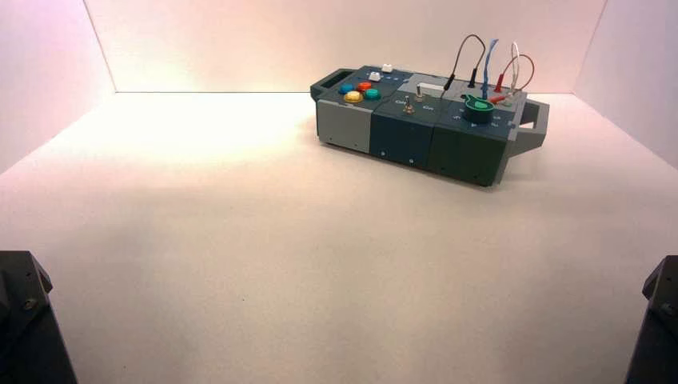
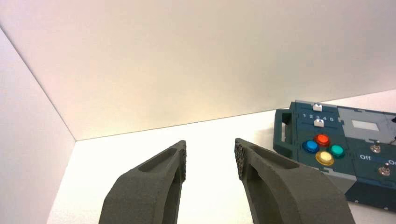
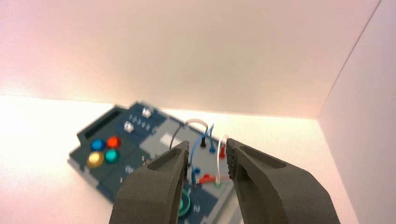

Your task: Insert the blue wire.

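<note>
The box (image 1: 404,136) stands at the back right of the white table, turned a little. The blue wire (image 1: 488,58) arches up from its right-hand wire panel; a darker blue plug (image 1: 484,91) hangs at its lower end. In the right wrist view the blue wire (image 3: 192,158) curves down to a blue plug (image 3: 196,171) beside a red plug. Whether that plug sits in a socket I cannot tell. My right gripper (image 3: 207,149) is open, far back from the box. My left gripper (image 2: 210,149) is open and empty over bare table.
A black wire loop (image 1: 460,54) and red and white wires (image 1: 516,66) rise beside the blue one. A green knob (image 1: 478,107), toggle switches (image 1: 408,105) and coloured round buttons (image 1: 360,90) sit on the box's top. White walls enclose the table. Both arms (image 1: 22,320) stand at the near corners.
</note>
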